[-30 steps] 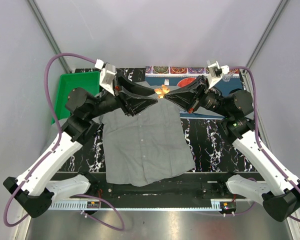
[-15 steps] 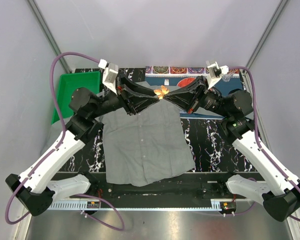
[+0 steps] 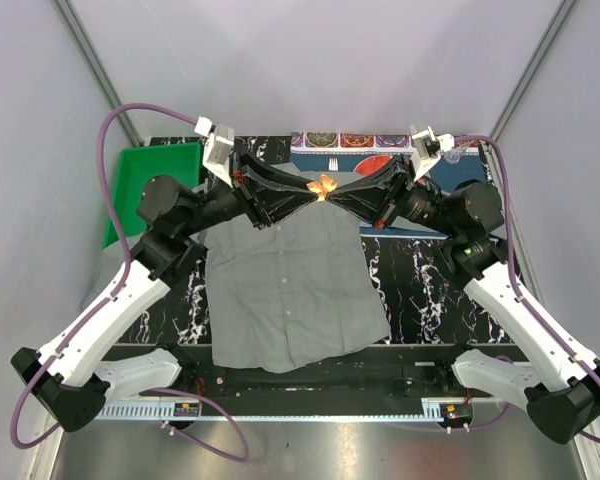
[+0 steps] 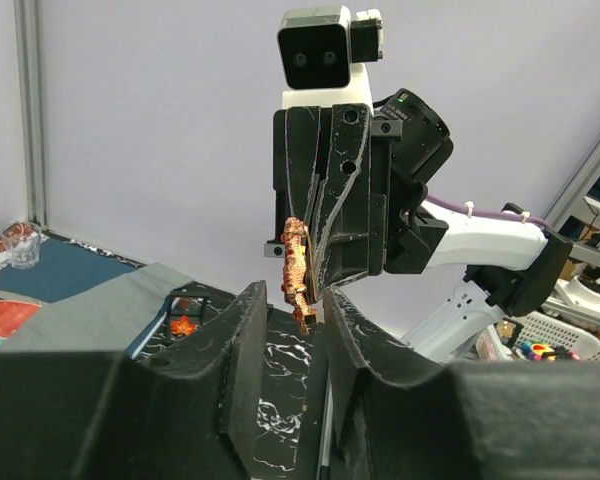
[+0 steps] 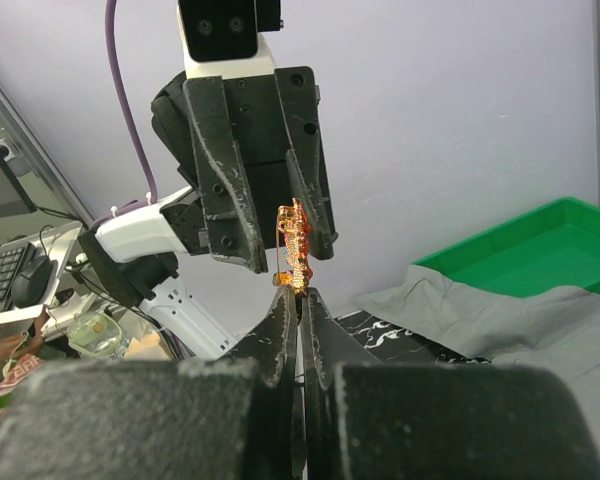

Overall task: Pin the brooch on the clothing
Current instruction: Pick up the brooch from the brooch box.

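The small orange-gold brooch (image 3: 323, 185) hangs in the air above the collar end of the grey shirt (image 3: 285, 290), which lies flat on the table. My right gripper (image 3: 333, 193) is shut on the brooch's lower end; the right wrist view shows the brooch (image 5: 296, 246) standing up from my pinched right gripper (image 5: 298, 293). My left gripper (image 3: 313, 193) faces it from the left, open. In the left wrist view the brooch (image 4: 295, 262) hangs just beyond my left gripper (image 4: 302, 302), and its lower tip reaches the gap without touching a finger.
A green tray (image 3: 150, 180) sits at the far left, also seen in the right wrist view (image 5: 540, 250). A blue patterned placemat (image 3: 380, 150) lies at the far edge, with a small glass (image 3: 467, 150) to its right. The tabletop is black marble (image 3: 420, 290).
My left gripper has barely moved, its fingers closing in on the brooch. The right gripper and brooch have stayed in place.
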Available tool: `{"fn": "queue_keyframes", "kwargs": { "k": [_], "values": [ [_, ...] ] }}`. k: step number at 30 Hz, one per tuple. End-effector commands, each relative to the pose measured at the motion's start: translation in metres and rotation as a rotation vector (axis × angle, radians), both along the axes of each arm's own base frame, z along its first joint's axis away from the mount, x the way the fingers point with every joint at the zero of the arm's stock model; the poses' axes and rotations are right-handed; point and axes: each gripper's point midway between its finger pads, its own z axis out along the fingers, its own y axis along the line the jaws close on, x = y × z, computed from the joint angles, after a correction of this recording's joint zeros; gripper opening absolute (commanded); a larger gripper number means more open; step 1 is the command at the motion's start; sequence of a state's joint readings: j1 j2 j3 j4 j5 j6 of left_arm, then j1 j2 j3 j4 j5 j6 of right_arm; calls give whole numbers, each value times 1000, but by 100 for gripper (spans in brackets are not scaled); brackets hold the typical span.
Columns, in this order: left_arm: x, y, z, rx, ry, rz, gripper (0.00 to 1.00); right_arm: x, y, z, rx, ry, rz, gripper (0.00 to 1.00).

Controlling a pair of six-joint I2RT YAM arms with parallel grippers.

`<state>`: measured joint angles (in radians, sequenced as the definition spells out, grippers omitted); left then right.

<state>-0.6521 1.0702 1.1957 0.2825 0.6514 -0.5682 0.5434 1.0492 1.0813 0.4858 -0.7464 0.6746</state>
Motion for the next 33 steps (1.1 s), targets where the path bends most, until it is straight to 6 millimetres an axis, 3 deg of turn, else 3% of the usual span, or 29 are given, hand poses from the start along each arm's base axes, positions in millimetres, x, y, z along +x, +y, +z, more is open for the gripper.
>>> {"fn": "queue_keyframes", "kwargs": {
  "k": [1, 3, 5, 7, 9, 10, 14, 15, 17, 20, 21, 22, 24, 25, 29, 30, 32, 33],
  "values": [
    [-3, 3, 21, -43, -39, 3, 25, -12, -1, 11, 27, -69, 17, 0],
    [-1, 3, 20, -41, -35, 13, 17, -12, 0, 10, 26, -62, 20, 0],
    [-1, 5, 19, -38, -35, 21, 1, -12, 1, 8, 22, -61, 23, 0],
    [0, 8, 19, -33, -32, 40, 0, -12, 1, 6, 19, -57, 23, 0],
    [2, 10, 17, -22, -35, 59, 0, -9, 0, 3, 16, -43, 8, 22],
    [9, 15, 12, 5, -32, 97, 0, -7, 0, -1, 9, -26, -3, 38],
    [32, 33, -11, 170, -90, 255, 0, -2, -5, -22, -60, 6, -68, 71],
    [35, 39, -11, 214, -137, 294, 0, 1, -11, -25, -64, 15, -122, 83],
    [53, 57, -39, 412, -244, 422, 0, 9, -17, -45, -135, 43, -189, 89],
    [77, 89, -67, 736, -483, 616, 0, 11, -21, -67, -219, 63, -220, 92],
    [82, 94, -88, 847, -552, 631, 0, 16, -19, -72, -241, 82, -226, 92],
    [88, 106, -93, 1020, -730, 706, 0, 20, -18, -81, -277, 89, -231, 91],
    [93, 110, -114, 1201, -894, 750, 0, 36, -15, -87, -317, 122, -263, 88],
    [90, 114, -111, 1281, -990, 772, 0, 41, -13, -91, -339, 139, -271, 84],
    [86, 114, -125, 1454, -977, 709, 0, 64, -6, -91, -356, 149, -309, 77],
    [86, 115, -122, 1482, -972, 713, 0, 65, -3, -97, -355, 161, -303, 77],
    [88, 113, -123, 1505, -943, 722, 0, 64, 0, -87, -296, 110, -285, 74],
    [88, 113, -118, 1502, -934, 726, 0, 60, 1, -100, -296, 113, -267, 73]
  ]
}}
